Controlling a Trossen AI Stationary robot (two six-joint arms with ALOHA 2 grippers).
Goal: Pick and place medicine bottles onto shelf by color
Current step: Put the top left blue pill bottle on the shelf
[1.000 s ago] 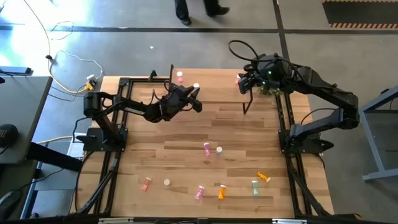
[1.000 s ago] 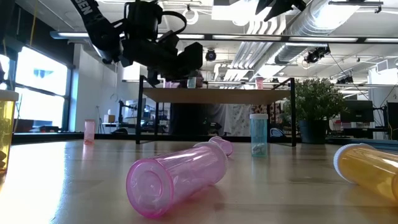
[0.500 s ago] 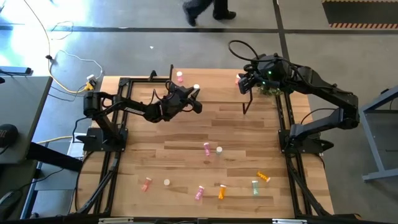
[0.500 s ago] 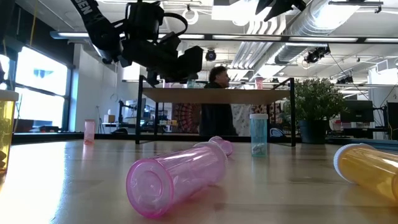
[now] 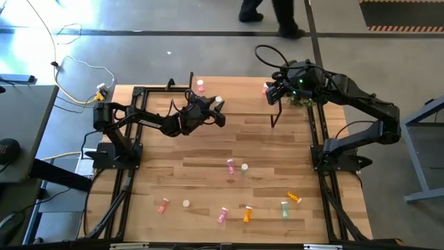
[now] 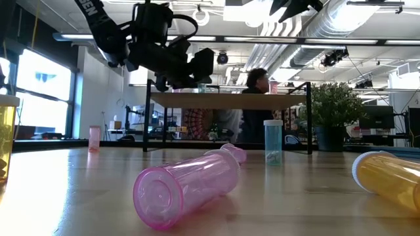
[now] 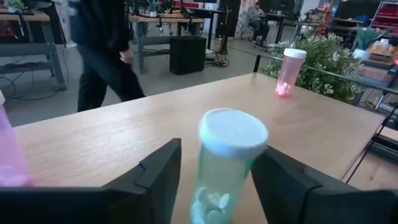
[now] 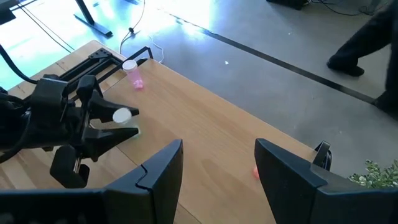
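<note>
Orange bottle [image 6: 390, 180] cut by edge

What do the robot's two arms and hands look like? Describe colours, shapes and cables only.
Both arms are dark, nearly black, built of slim jointed segments on black frame rails. The left hand and right hand each end in two flat, angular dark fingers. A black cable loops above the right arm's wrist. White lettering shows on one arm.

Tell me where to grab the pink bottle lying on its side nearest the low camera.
Take the pink bottle by the middle of its barrel, coming straight down from above with the hand's fingers set across its long axis. It lies flat on the table, so the ends are awkward to reach. The near end is the closed base, and the round sides would probably roll if pushed from one side.
</note>
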